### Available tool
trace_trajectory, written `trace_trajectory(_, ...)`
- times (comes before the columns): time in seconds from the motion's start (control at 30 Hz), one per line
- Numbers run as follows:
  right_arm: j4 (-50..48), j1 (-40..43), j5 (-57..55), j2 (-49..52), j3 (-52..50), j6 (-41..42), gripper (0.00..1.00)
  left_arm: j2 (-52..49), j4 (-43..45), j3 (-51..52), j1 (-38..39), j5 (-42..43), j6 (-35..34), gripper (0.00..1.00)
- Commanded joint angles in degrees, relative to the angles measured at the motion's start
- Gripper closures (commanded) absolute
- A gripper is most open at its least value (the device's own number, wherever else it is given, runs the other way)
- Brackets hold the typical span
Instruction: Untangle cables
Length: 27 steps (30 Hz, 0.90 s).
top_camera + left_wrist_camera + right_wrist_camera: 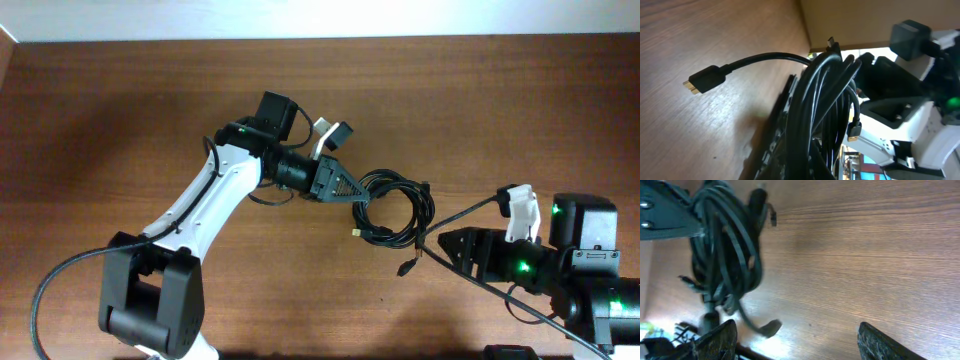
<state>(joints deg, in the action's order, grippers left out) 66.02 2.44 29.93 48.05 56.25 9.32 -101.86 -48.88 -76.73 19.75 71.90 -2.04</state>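
- Lower right of the overhead frame: the right gripper (445, 245), fingers wide apart and holding nothing; it points left toward the cables, near them but not touching.
- Just left of it, below the bundle: a loose plug (405, 268) at the end of one cord, over the wooden table (520, 100).
- Centre of the frame: the cables (395, 208), thin black cords wound in one coiled bundle; a gold tip (357, 232) shows at its lower left edge.
- On the bundle's left side: the left gripper (356, 196), closed tight on the cables; its white arm (210, 205) runs down to the lower left corner.
- In the left wrist view the cords bunch through mid-frame; one gold-tipped end (702, 82) juts left above the wood.
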Motion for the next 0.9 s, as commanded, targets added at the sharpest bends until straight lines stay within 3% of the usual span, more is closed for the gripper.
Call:
trace_trajectory(0.0, 0.1, 0.2, -2.3, 0.0, 1.1, 0.6, 0.24, 1.5, 0.0, -1.3, -0.1, 6.9, -0.1, 1.00)
trace_trajectory(0.87, -1.9, 0.2, 7.9, 6.2, 1.0, 0.6, 0.24, 1.5, 5.9, -1.3, 2.2, 9.6, -0.2, 1.00)
